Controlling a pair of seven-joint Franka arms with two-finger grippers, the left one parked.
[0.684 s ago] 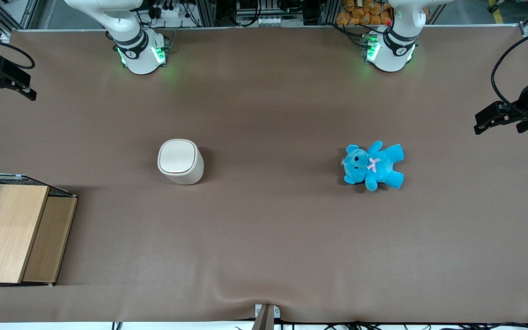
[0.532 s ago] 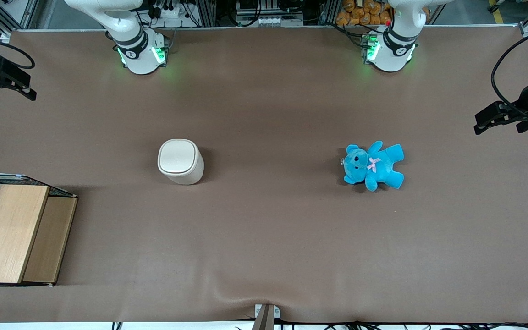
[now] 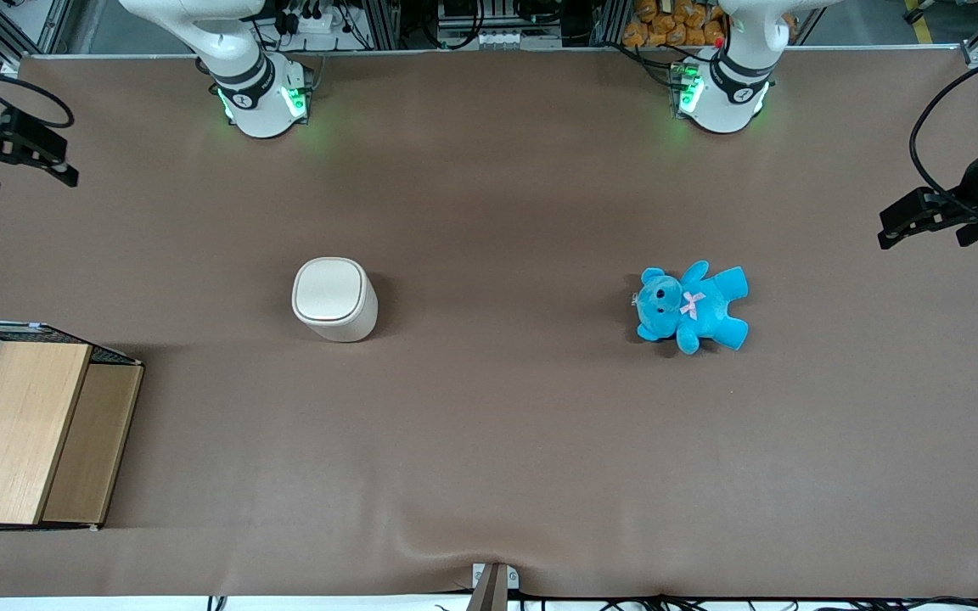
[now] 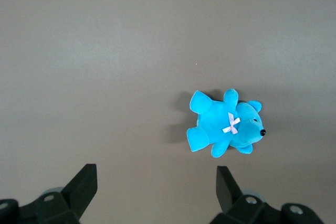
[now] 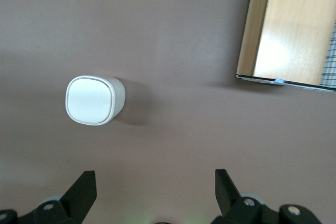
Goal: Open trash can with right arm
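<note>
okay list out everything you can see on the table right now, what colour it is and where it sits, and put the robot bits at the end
Cream-white rounded-square trash can: one, lid shut, mid-table toward the working arm's end.
Bright blue plush teddy bear: one, pink bow, lying flat toward the parked arm's end.
Light wooden box with wire mesh: one, at the table edge on the working arm's end, nearer the front camera than the trash can.
Brown table cover: one.
Black right gripper: one, open, high above the table, apart from the trash can.

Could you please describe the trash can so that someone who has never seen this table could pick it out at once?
On the brown table, look toward the working arm's end, where a wooden box with wire mesh sits at the edge. The trash can stands alone, farther from the front camera than that box. It is small, cream-white and rounded-square, its smooth lid shut, unlike the blue teddy bear. The open right hand hovers far from it.
</note>
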